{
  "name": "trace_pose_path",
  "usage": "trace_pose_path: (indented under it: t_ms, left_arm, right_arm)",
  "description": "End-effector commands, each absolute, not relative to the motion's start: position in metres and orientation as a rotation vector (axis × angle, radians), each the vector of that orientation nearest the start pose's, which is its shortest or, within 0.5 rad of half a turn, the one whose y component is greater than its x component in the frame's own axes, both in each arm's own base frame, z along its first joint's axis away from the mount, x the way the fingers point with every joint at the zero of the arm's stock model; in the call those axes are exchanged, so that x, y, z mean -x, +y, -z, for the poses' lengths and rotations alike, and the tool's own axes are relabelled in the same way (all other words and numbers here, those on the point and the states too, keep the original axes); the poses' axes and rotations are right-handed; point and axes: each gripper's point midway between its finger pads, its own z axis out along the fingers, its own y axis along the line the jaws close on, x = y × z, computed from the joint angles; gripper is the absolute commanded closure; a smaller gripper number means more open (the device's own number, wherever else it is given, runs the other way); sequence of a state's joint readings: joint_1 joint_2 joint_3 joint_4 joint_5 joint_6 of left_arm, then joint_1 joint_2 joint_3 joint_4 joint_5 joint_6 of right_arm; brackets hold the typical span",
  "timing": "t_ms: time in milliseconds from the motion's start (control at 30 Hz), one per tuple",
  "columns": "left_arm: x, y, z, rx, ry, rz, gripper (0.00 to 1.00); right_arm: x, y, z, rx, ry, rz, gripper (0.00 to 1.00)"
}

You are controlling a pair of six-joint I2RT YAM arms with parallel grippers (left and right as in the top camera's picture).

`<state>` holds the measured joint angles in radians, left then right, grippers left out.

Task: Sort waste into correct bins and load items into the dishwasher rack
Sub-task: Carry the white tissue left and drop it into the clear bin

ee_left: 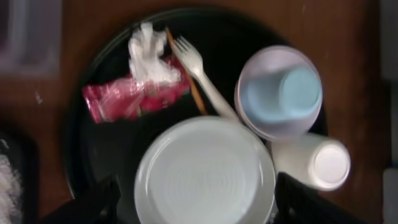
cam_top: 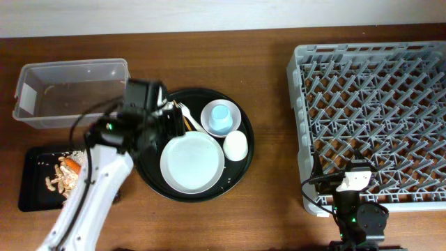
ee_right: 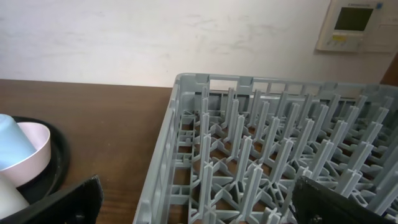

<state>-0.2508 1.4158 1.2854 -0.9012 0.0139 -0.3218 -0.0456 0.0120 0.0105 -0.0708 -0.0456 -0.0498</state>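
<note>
Left gripper (ee_left: 196, 204) hung over the round tray (ee_left: 236, 28), fingers apart, wrapper (ee_left: 127, 98) and tissue (ee_left: 146, 50) on it beside the fork (ee_left: 198, 65), right gripper (ee_right: 199, 208) well right of it, fingers also apart.

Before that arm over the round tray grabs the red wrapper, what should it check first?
1. Red wrapper lying exposed on the round black tray: ok.
2. Crumpled white tissue apart from the wrapper: not ok, it overlaps one end.
3. White fork clear of the tissue: cannot tell, they lie very close.
4. Left gripper empty, jaws open: ok.
5. Clear tub open-topped to take waste: ok.
6. Right gripper out of the way, at the dishwasher rack: ok.
</note>
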Motion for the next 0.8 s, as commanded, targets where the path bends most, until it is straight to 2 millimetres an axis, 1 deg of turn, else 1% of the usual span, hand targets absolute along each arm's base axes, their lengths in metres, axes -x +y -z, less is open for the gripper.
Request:
trace_pose_path:
  t_ms: [0,33,67,100,200,267,333,367,400,533,667,767]
  left_arm:
    - [-0.376,-0.093,-0.181,-0.046,2.686,0.162,0.16]
    - [-0.385,-0.091,-0.171,-0.039,2.704,0.134,0.13]
    - [-0.394,-0.089,-0.158,-0.030,2.722,0.090,0.05]
    - [-0.401,-0.087,-0.145,-0.024,2.740,0.060,0.01]
    - [-0.415,-0.089,-0.115,-0.020,2.768,0.041,0.01]
    - [-0.424,-0.088,-0.102,-0.015,2.768,0.021,0.01]
    - [-0.431,-0.078,-0.090,0.028,2.768,-0.053,0.01]
    - [-0.433,-0.070,-0.083,0.084,2.772,-0.093,0.01]
    - [-0.435,-0.066,-0.077,0.118,2.778,-0.101,0.01]
    - [-0.435,-0.058,-0.054,0.149,2.822,-0.118,0.01]
    - [-0.433,-0.059,-0.041,0.145,2.854,-0.116,0.02]
    - [-0.432,-0.061,-0.030,0.142,2.878,-0.112,0.07]
  right_arm:
    - [-0.246,-0.006,-0.156,0.027,1.646,0.044,0.02]
    - [-0.246,-0.006,-0.156,0.027,1.646,0.044,0.01]
    - [-0.246,-0.006,-0.156,0.027,1.646,0.044,0.01]
    - [-0.246,-0.006,-0.156,0.027,1.646,0.044,0.01]
    - [-0.246,-0.006,-0.156,0.027,1.646,0.044,0.01]
    - [-0.246,-0.006,-0.156,0.027,1.646,0.044,0.01]
    - [-0.246,-0.006,-0.156,0.027,1.646,0.044,0.01]
    - [-0.246,-0.006,-0.156,0.027,1.646,0.044,0.01]
    - [-0.246,-0.006,-0.156,0.027,1.646,0.044,0.01]
    - [-0.246,-0.006,-0.156,0.027,1.646,0.044,0.01]
    - [-0.246,-0.006,-0.156,0.027,1.646,0.044,0.01]
    - [-0.246,-0.006,-0.156,0.027,1.646,0.044,0.01]
